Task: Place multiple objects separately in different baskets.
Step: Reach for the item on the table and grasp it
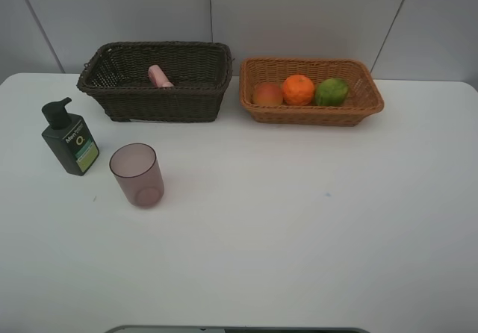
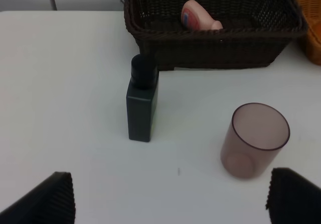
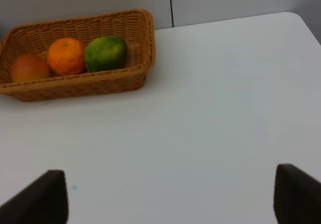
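On a white table (image 1: 299,228) against grey wall panels (image 1: 299,12).
Only the wrist views show the left gripper (image 2: 173,204) and right gripper (image 3: 170,199), both spread wide. Woven dark basket (image 1: 172,103) holds the tube (image 1: 159,76); tan basket (image 1: 314,115) the orange (image 1: 298,89), lime (image 1: 331,92) and red fruit (image 1: 267,94) (all round). Bottle (image 1: 69,137) and translucent cup (image 1: 137,174) stand outside.

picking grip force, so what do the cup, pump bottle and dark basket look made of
Cup: likely smooth plastic, translucent mauve; the table shows through its wall, though tinted glass is possible.
Pump bottle: probably hard plastic, dark green, slightly glossy, with a printed label.
Dark basket: woven wicker-like strands, matte dark brown, open weave visible; natural or synthetic, unclear.
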Action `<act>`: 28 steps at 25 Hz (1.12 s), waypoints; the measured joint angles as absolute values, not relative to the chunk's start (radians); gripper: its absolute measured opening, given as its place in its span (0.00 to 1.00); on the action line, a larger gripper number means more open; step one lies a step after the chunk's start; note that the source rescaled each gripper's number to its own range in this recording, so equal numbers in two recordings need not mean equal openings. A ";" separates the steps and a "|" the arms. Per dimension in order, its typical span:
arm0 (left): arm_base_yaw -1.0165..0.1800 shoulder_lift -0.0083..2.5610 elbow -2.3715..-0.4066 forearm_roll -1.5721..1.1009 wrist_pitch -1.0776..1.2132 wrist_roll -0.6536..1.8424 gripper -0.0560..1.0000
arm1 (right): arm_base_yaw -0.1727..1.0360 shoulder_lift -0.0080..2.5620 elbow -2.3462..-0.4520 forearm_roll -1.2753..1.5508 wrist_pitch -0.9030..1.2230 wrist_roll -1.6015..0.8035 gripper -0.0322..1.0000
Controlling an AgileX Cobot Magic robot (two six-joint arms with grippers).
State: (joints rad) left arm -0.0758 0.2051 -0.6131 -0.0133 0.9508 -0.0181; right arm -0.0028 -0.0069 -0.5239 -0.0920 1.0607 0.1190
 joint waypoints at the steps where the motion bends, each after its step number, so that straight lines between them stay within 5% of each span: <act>1: -0.076 0.261 -0.634 -0.009 0.943 -0.013 1.00 | -0.003 -0.007 -0.524 -0.093 1.061 0.119 0.79; 17: -0.076 1.083 -0.856 0.000 0.812 0.013 1.00 | -0.003 -0.007 -0.524 -0.093 1.061 0.119 0.79; 28: -0.076 1.410 -1.023 0.047 0.780 0.037 1.00 | -0.003 -0.007 -0.524 -0.093 1.061 0.119 0.79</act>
